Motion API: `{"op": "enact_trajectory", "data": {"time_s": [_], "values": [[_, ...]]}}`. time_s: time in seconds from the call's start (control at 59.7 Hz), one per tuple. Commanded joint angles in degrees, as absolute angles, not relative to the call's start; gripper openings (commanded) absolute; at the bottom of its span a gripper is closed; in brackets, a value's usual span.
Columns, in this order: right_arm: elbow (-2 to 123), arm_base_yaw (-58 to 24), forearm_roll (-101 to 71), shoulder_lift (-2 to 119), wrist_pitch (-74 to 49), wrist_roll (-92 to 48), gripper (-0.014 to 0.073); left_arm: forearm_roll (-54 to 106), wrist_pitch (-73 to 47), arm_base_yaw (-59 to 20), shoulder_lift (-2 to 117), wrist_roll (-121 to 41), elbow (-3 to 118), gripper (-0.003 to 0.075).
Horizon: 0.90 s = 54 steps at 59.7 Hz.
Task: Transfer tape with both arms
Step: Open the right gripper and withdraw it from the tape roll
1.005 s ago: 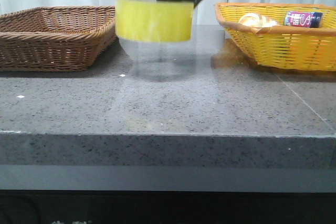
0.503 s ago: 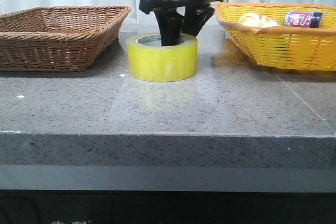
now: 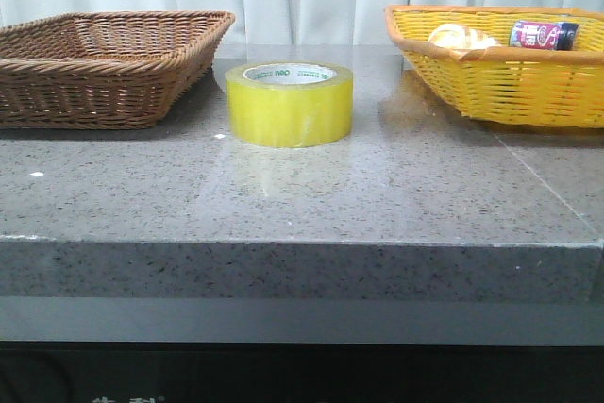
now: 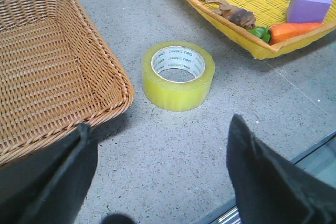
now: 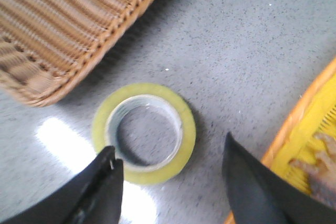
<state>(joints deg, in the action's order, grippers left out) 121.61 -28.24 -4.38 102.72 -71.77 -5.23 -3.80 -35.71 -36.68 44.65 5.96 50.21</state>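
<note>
Tape [image 3: 289, 104], a chunky translucent yellow-green roll with pale printed core, is lying flat on the counter [image 3: 302, 195] while both tools [image 4: 157, 182] [image 5: 170, 187] are hanging apart, empty.

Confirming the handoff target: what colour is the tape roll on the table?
Translucent yellow-green, with a pale printed inner core; the tape shows best in the left wrist view.

Bright, even light; tabletop [image 5: 58, 132] glare.
</note>
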Motion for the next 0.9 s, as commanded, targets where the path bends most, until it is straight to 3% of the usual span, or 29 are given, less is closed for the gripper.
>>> {"op": "enact_trajectory", "data": {"time_s": [0.0, 0.57, 0.888], "values": [[117.8, -27.9, -6.2, 94.6, -72.0, -5.0, 0.0444, -3.4, -31.8, -37.1, 44.6, 6.0, 52.3, 0.0512], [71.5, -27.9, -9.7, 56.6, -39.4, -5.0, 0.0444, -3.4, -31.7, -37.1, 44.6, 6.0, 52.3, 0.0512], [53.8, -27.9, -8.6, 43.8, -33.4, -5.0, 0.0444, -3.4, -31.9, -37.1, 44.6, 6.0, 52.3, 0.0512]]}}
